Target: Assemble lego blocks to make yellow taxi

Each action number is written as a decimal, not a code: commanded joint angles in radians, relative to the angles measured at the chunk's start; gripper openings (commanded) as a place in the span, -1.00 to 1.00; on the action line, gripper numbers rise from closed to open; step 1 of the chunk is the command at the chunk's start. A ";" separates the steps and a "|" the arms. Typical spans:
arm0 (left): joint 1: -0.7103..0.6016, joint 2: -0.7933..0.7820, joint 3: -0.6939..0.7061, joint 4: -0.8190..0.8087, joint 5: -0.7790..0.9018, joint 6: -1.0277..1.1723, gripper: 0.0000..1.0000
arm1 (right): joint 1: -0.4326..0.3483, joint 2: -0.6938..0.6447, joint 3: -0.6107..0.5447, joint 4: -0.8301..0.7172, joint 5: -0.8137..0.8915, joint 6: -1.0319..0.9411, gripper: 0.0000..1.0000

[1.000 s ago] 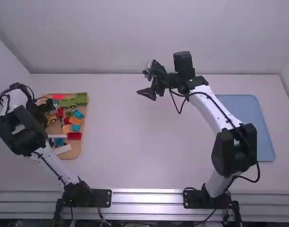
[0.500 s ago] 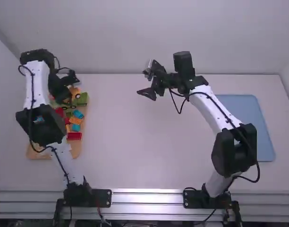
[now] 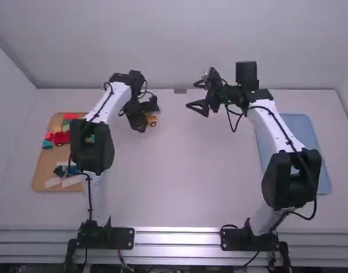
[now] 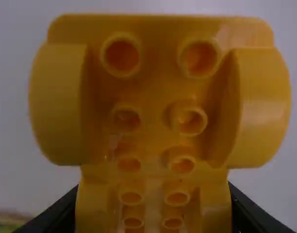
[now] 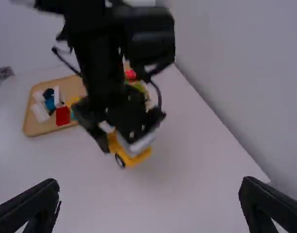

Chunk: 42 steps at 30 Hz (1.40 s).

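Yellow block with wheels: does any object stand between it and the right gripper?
Nothing visible stands between the yellow block and the open right gripper; only white table shows there. The left gripper holds the block.

1 flat blue tray lies on the right side of the white table, pale walls beyond.

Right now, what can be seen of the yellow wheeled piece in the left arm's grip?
The yellow wheeled piece looks like glossy plastic. Its top faces the left wrist camera: hollow round studs in two rows, between rounded yellow side flares. The right wrist view shows a black wheel. The left gripper's jaws clasp it, off the wooden tray, towards the table's far edge.
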<state>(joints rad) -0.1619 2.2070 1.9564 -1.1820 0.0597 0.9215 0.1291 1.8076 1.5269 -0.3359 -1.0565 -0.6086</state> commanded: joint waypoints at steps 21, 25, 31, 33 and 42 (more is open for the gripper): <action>-0.445 -0.034 -0.410 0.302 -0.091 -0.120 -0.95 | -0.034 -0.232 0.032 -0.461 -0.017 -0.384 0.97; -0.483 -0.035 -0.452 0.338 -0.129 -0.132 -0.96 | -0.039 -0.231 0.032 -0.457 -0.021 -0.384 0.97; -0.499 -0.048 -0.460 0.324 -0.132 -0.148 -0.96 | -0.039 -0.232 0.032 -0.457 -0.025 -0.383 0.98; -0.501 -0.062 -0.459 0.315 -0.129 -0.151 -0.96 | -0.039 -0.231 0.032 -0.457 -0.023 -0.384 0.98; -0.499 -0.111 -0.467 0.309 -0.122 -0.145 -0.39 | -0.044 -0.232 0.032 -0.452 -0.028 -0.386 0.98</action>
<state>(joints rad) -0.6632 2.1410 1.5043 -0.8665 -0.0685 0.7593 0.0925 1.5894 1.5314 -0.7887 -1.0706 -0.9947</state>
